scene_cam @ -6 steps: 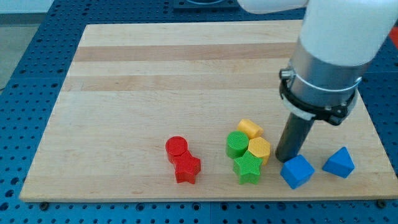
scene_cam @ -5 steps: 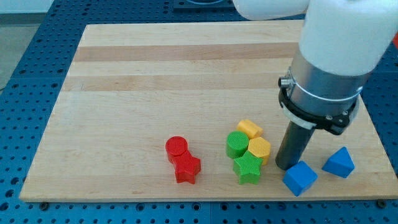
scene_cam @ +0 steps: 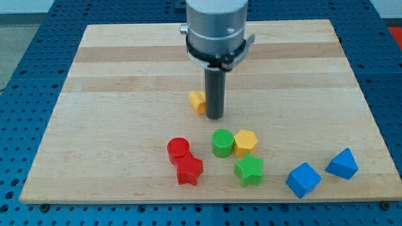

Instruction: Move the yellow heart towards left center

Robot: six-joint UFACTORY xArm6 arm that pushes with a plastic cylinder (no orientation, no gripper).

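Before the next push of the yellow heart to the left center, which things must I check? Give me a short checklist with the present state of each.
1. My tip is on the right side of the yellow heart, touching or nearly touching it: ok.
2. Contact truly made: cannot tell, the rod hides the heart's right edge.
3. Board to the view's left of the heart holds no blocks: ok.
4. Red cylinder and red star lie below the path, apart from the heart: ok.
5. Heart at left center: not ok, it sits near the board's middle.
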